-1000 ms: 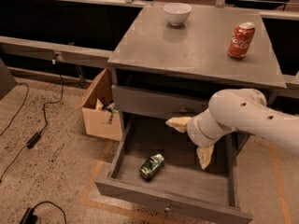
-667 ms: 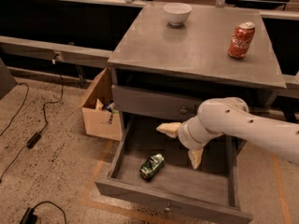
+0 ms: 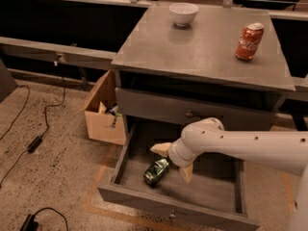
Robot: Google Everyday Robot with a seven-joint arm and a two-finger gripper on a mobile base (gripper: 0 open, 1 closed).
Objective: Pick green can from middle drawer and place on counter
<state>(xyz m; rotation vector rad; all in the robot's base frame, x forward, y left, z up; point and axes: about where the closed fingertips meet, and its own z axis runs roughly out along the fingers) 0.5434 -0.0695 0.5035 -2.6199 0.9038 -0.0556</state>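
Green can (image 3: pixel 156 171): lies on its side on the floor of the middle drawer (image 3: pixel 219 190)
End effector (image 3: pixel 174 161): yours, fingers spread apart, just beside it
Counter (image 3: pixel 202 52): holds red can (image 3: pixel 250 41), white bowl (image 3: pixel 183 13)

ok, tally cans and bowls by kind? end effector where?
Cans: 2, green can in the drawer, red can on the counter
Bowls: 1, bowl on the counter
Total: 3
End effector: open, over the drawer, beside the green can
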